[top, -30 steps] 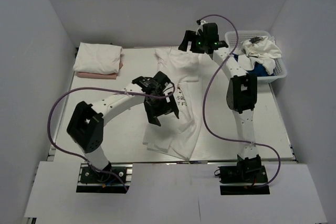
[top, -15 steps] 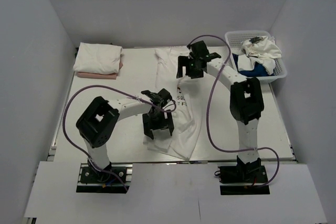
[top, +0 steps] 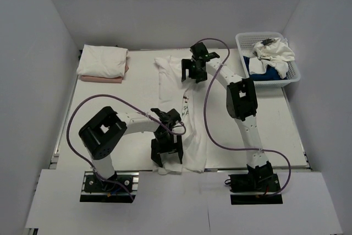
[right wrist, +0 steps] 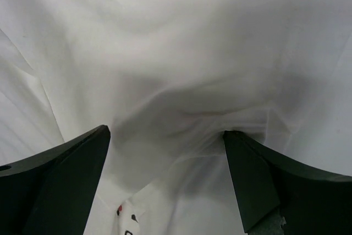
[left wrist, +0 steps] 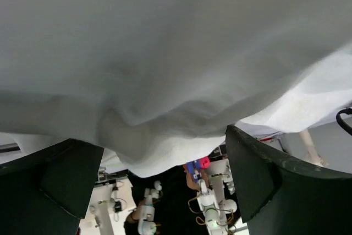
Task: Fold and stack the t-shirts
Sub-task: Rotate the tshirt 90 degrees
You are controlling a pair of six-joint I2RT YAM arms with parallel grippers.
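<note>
From above, the white cloth t-shirt with dark lettering on its chest (top: 171,89) lies lengthways down the middle of the pale table (top: 110,114). Your left gripper (top: 166,157) sits over its near end and your right gripper (top: 193,72) over its far end. The folded white shirt (top: 103,60) on a pale pink folded shirt (top: 104,79) waits at the far left, and the white plastic basket (top: 264,34) of unfolded cloth at the far right. The step looks like pinching both ends to straighten or fold the shirt, so keep the two arms in line along it.

On the left wrist, the left gripper (left wrist: 165,163) has its jaws spread wide and holds nothing. A soft bulge of t-shirt (left wrist: 165,70) hangs between the dark fingers (left wrist: 258,174). Settle lower before you close, so you catch the edge and not a loose fold.

On the right wrist, the right gripper (right wrist: 165,141) is also wide open and empty, with a puckered ridge of t-shirt (right wrist: 176,42) between its fingers (right wrist: 60,163). Close squarely across that ridge; whether you would take one layer or two, I cannot tell.
</note>
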